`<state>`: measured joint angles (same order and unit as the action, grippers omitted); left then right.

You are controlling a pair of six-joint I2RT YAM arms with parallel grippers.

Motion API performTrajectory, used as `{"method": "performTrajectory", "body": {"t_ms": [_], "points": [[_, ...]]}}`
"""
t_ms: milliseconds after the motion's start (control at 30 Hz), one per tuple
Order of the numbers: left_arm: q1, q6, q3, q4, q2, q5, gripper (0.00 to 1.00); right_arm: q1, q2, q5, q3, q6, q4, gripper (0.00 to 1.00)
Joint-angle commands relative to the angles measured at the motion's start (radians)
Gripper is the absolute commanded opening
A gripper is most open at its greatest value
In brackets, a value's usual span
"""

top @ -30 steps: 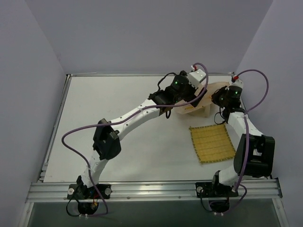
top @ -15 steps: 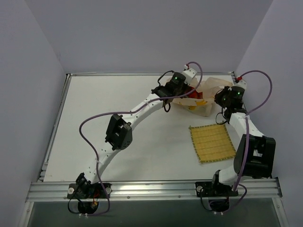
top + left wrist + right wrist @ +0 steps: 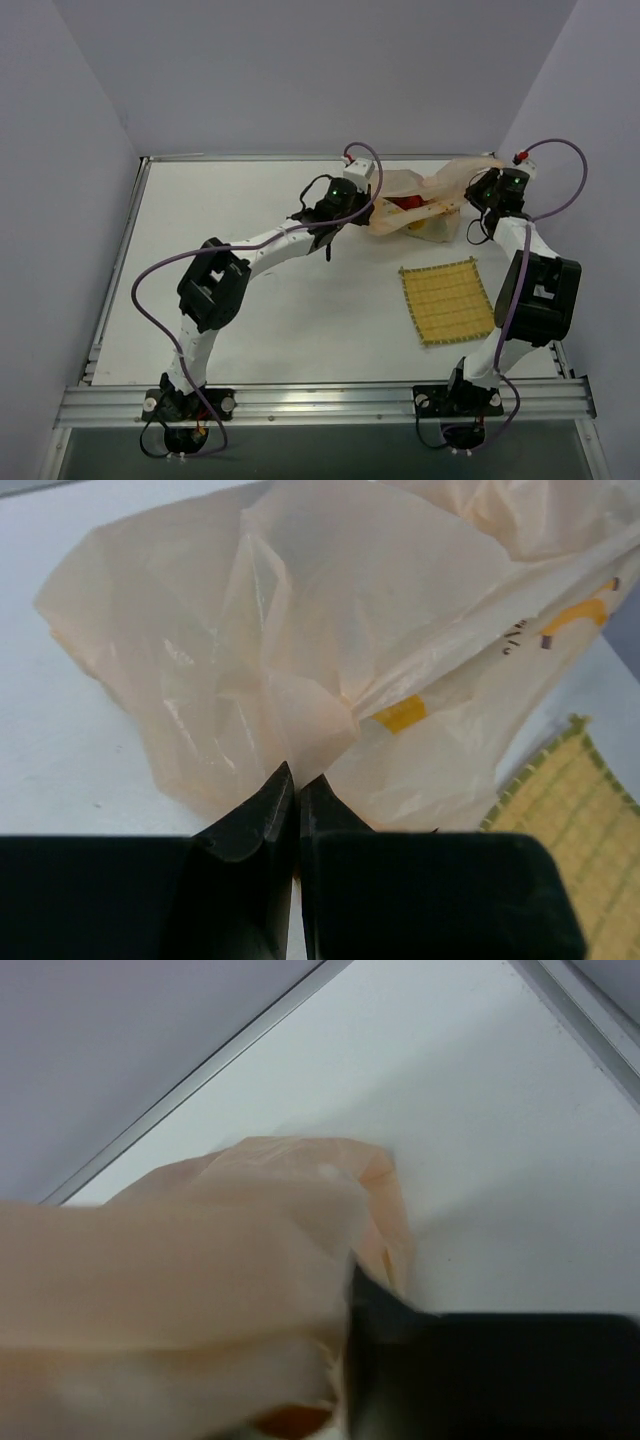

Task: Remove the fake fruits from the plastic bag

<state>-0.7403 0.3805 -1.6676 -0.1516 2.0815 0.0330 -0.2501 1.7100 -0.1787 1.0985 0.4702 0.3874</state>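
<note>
The cream-peach plastic bag (image 3: pixel 430 195) hangs stretched between my two grippers at the back of the table. Something red, one of the fake fruits (image 3: pixel 405 204), shows through it; the other fruits are hidden. My left gripper (image 3: pixel 368 198) is at the bag's left end. In the left wrist view the left gripper (image 3: pixel 296 772) is shut, its tips pinching a fold of the bag (image 3: pixel 350 630). My right gripper (image 3: pixel 484 190) is at the bag's right end. In the right wrist view the bag (image 3: pixel 200 1260) covers one side and only one dark finger (image 3: pixel 385 1310) shows.
A square woven yellow mat (image 3: pixel 449 301) lies flat in front of the bag, right of centre, and its corner (image 3: pixel 585 830) shows in the left wrist view. The back rail (image 3: pixel 200 1075) and the right wall run close behind the right gripper.
The left gripper shut on the bag and drew back to the left. The right gripper moved toward the back right corner. The bag now hangs pulled long between them.
</note>
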Motion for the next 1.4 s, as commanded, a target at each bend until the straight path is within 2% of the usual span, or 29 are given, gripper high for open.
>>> {"method": "performTrajectory", "body": {"t_ms": [0, 67, 100, 167, 200, 467, 533, 633, 733, 800, 833, 867, 933, 967, 1033, 1067, 1200, 1267, 1367], "points": [[-0.014, 0.130, 0.055, -0.163, -0.080, 0.080, 0.02, -0.011, -0.052, 0.048, -0.017, 0.004, -0.011, 0.33], [-0.018, 0.178, 0.086, -0.216, -0.101, 0.096, 0.02, -0.017, -0.081, 0.024, -0.049, 0.013, -0.041, 0.61], [-0.022, 0.185, 0.107, -0.235, -0.109, 0.100, 0.02, -0.017, -0.131, 0.010, -0.057, 0.016, -0.056, 0.79], [-0.027, 0.199, 0.117, -0.243, -0.126, 0.099, 0.02, -0.012, -0.196, -0.030, -0.095, 0.018, -0.074, 0.90], [-0.028, 0.211, 0.117, -0.253, -0.132, 0.099, 0.02, -0.012, -0.266, -0.033, -0.106, 0.021, -0.094, 0.98], [-0.027, 0.270, 0.037, -0.289, -0.112, 0.130, 0.02, 0.005, -0.646, -0.054, -0.247, 0.068, -0.176, 1.00], [-0.025, 0.268, 0.022, -0.287, -0.107, 0.117, 0.02, 0.008, -0.696, -0.053, -0.268, 0.050, -0.227, 0.99], [-0.019, 0.277, 0.017, -0.295, -0.109, 0.104, 0.02, 0.023, -0.753, -0.071, -0.278, 0.022, -0.278, 0.94], [-0.014, 0.294, 0.026, -0.309, -0.113, 0.100, 0.02, 0.032, -0.768, -0.021, -0.285, -0.008, -0.292, 0.94], [-0.018, 0.296, 0.043, -0.327, -0.120, 0.091, 0.02, 0.022, -0.696, 0.015, -0.275, -0.034, -0.271, 0.74], [-0.018, 0.296, 0.051, -0.330, -0.123, 0.088, 0.02, 0.012, -0.652, -0.036, -0.232, -0.028, -0.251, 0.62], [-0.016, 0.296, 0.055, -0.335, -0.126, 0.084, 0.02, 0.008, -0.557, -0.069, -0.209, -0.018, -0.231, 0.32], [-0.011, 0.296, 0.078, -0.341, -0.139, 0.081, 0.02, 0.009, -0.466, -0.105, -0.171, 0.019, -0.117, 0.13], [-0.008, 0.293, 0.084, -0.342, -0.147, 0.077, 0.02, 0.009, -0.420, -0.134, -0.110, 0.034, -0.092, 0.00], [-0.005, 0.270, 0.106, -0.344, -0.172, 0.068, 0.02, 0.029, -0.294, -0.182, -0.036, 0.068, -0.009, 0.00], [-0.005, 0.262, 0.109, -0.342, -0.179, 0.064, 0.02, 0.044, -0.220, -0.203, 0.066, 0.073, 0.001, 0.00], [-0.002, 0.238, 0.124, -0.342, -0.207, 0.058, 0.02, 0.152, -0.122, -0.173, 0.349, -0.037, -0.163, 0.00], [-0.004, 0.235, 0.146, -0.355, -0.224, 0.058, 0.02, 0.169, -0.131, -0.163, 0.392, -0.062, -0.171, 0.00], [-0.004, 0.233, 0.176, -0.391, -0.236, 0.050, 0.02, 0.152, -0.145, -0.177, 0.374, -0.087, -0.170, 0.00]]}}
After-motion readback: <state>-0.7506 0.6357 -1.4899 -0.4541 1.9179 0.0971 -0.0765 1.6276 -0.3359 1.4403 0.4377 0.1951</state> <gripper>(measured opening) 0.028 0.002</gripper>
